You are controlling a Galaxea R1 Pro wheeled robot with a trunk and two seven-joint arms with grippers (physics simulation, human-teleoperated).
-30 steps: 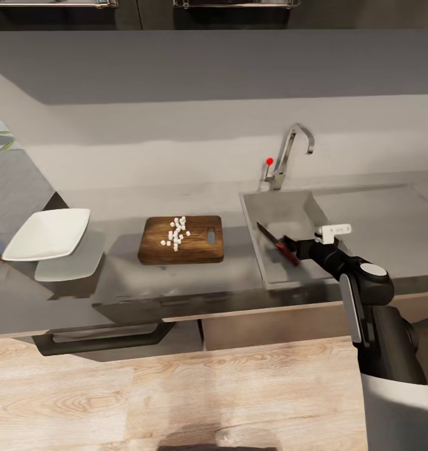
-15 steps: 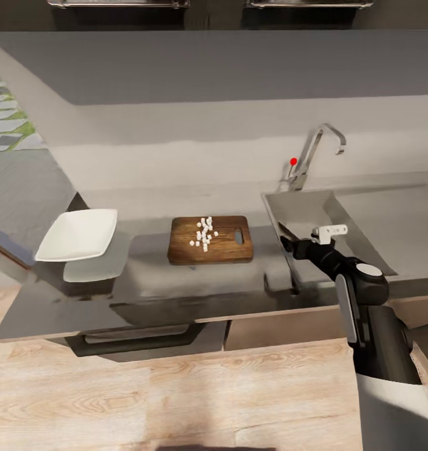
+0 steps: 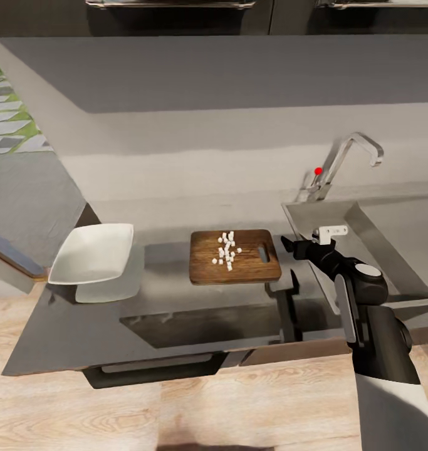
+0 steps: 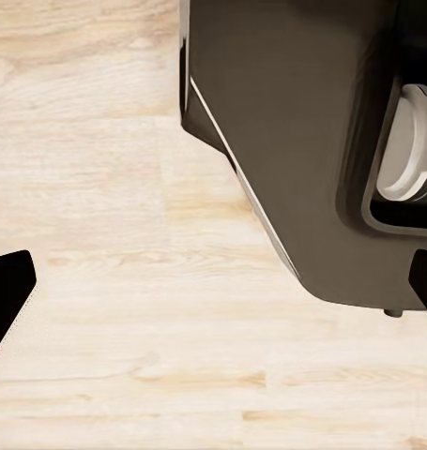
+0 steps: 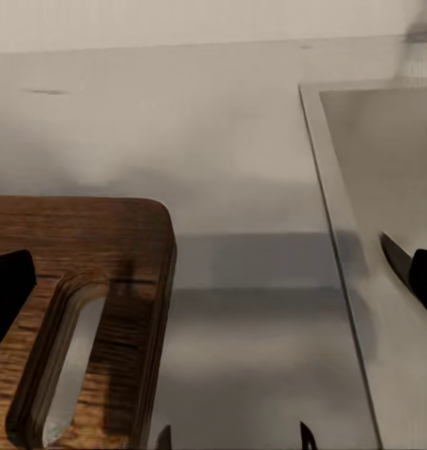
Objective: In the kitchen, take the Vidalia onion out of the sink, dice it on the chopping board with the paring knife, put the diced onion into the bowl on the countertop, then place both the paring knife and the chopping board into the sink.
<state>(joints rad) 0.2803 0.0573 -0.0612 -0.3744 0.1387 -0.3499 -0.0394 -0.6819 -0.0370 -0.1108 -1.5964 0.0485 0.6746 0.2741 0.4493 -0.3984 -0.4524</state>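
On the desk (image 3: pixel 176 300), bowl (image 3: pixel 93 253) sits far left, chopping board (image 3: pixel 251 266) in the middle with onion bits (image 3: pixel 226 249) on it, sink (image 3: pixel 370 232) right.

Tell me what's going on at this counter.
Diced onion sits on the chopping board; the white bowl is empty. A dark blade, apparently the paring knife, lies in the sink. The right gripper hovers open between sink and board, facing its handle slot. The left gripper hangs open over the floor.

R arm reaches fwd, elbow bent, wrist level; right end effector (image 3: pixel 289 245) open, nothing btwn fingers. Left end effector (image 4: pixel 213 291) open, pointing down.
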